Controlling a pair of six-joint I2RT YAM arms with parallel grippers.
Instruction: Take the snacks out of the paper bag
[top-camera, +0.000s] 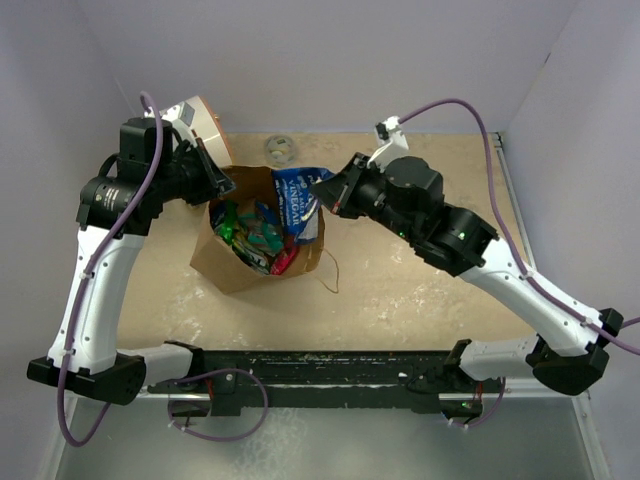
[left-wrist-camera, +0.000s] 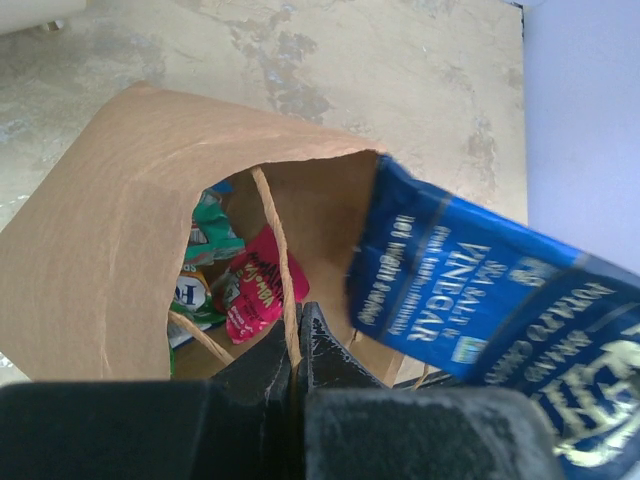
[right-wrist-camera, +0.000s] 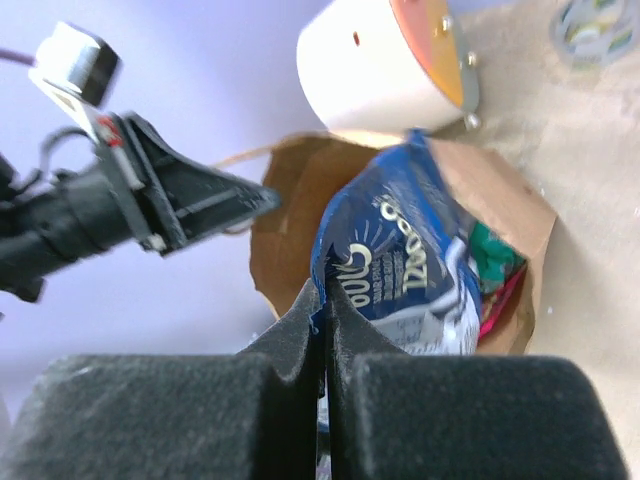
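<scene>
The brown paper bag (top-camera: 222, 262) stands open on the left part of the table, with green, teal and pink snacks (top-camera: 250, 235) inside. My left gripper (top-camera: 222, 185) is at the bag's left rim, shut on a twine handle (left-wrist-camera: 270, 230) that runs between its fingers (left-wrist-camera: 325, 350). My right gripper (top-camera: 325, 190) is at the right rim, shut on the edge of a blue snack packet (top-camera: 300, 195) with white lettering. That packet (right-wrist-camera: 400, 270) sticks up out of the bag's mouth (right-wrist-camera: 290, 200). In the left wrist view a pink packet (left-wrist-camera: 255, 290) and a green one (left-wrist-camera: 205, 240) lie deep in the bag.
A white cylinder with an orange rim (top-camera: 205, 125) lies just behind the bag, close to my left wrist. A small grey ring (top-camera: 279, 149) sits on the table near the back wall. The bag's other twine handle (top-camera: 330, 275) trails to the right.
</scene>
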